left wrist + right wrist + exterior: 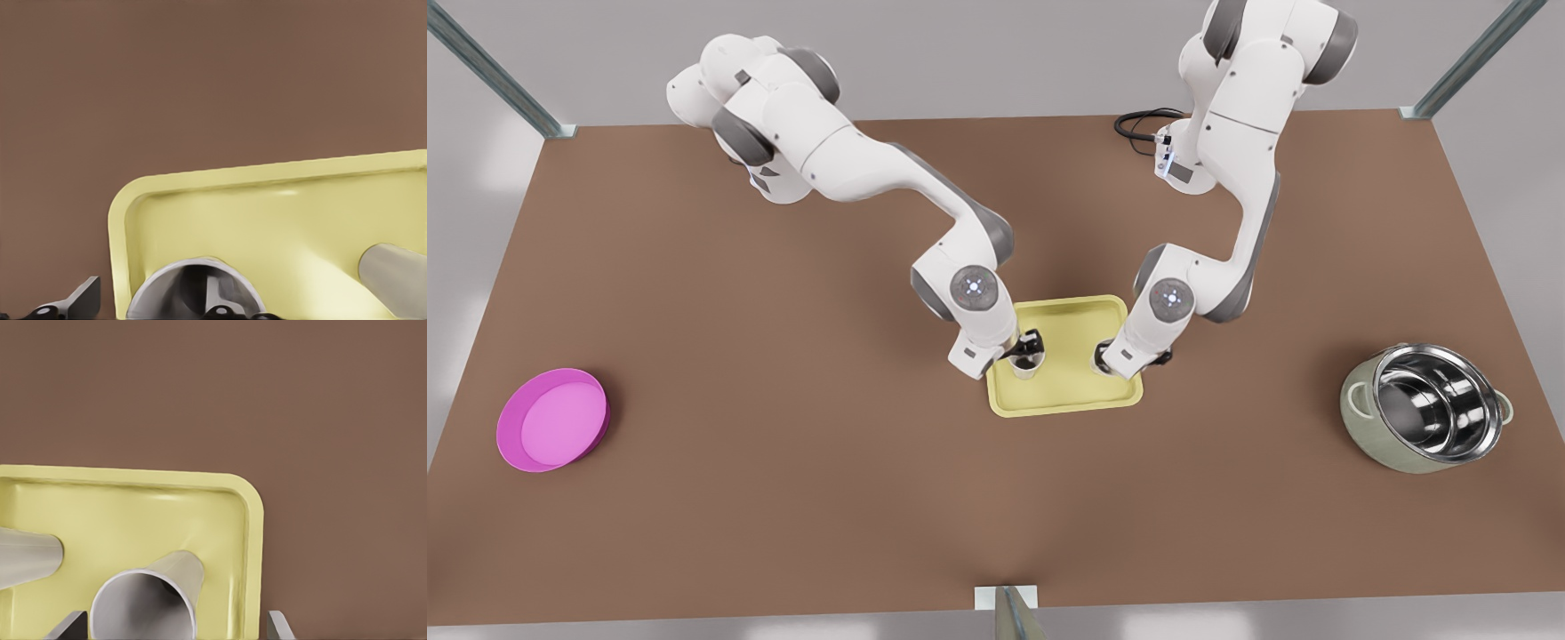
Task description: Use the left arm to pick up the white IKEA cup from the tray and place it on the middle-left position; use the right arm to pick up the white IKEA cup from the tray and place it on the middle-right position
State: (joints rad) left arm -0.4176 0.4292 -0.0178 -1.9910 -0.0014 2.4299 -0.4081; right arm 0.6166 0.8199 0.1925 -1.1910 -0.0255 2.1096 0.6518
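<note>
Both small white cups on the pale-yellow rectangular tray (1064,395) largely hidden in the front view behind the black grippers. Rims cut off by the bottom edge in both wrist views. Finger tips (277,628) barely showing, closure unclear.

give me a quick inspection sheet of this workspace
surface: brown table, bare around the tray
job's things: yellow tray at centre; first cup and second cup both on it
clutter: pink dish and steel pot at opposite ends
grippers: left gripper open, one finger inside the first cup; right gripper open, straddling the second cup
cables: black cable by one arm's base
surroundings: metal frame posts, grey walls
</note>
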